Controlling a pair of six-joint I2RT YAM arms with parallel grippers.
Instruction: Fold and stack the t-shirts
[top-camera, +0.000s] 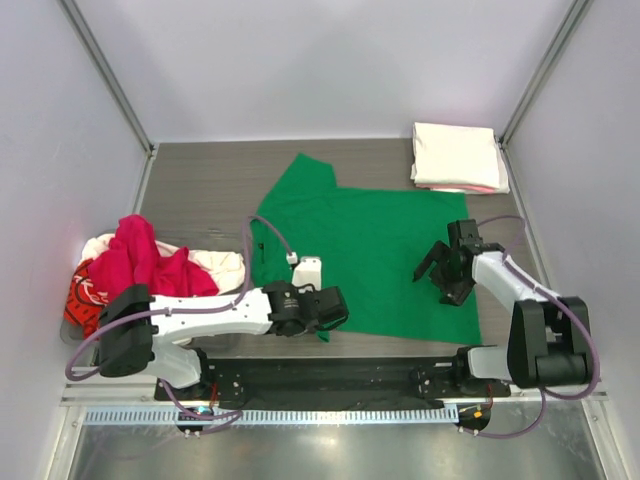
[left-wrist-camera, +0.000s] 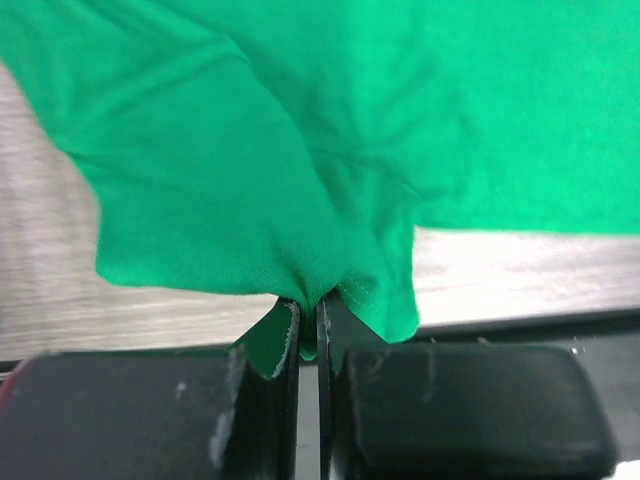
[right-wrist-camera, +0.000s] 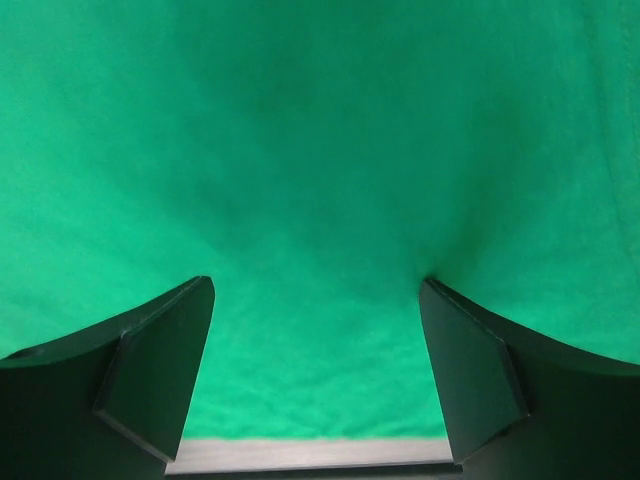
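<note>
Lying spread across the middle of the desk (top-camera: 200, 180), the green tee (top-camera: 390, 240) is being pinched at its near hem by the left gripper (left-wrist-camera: 308, 318), its jaws pressed together on a bunched fold. The right gripper (right-wrist-camera: 315, 300) is being held spread wide over the tee's right part. At the far right corner, folded tees (top-camera: 457, 157) are being kept stacked, and a heap (top-camera: 140, 262) of loose ones is being kept at the left edge.
</note>
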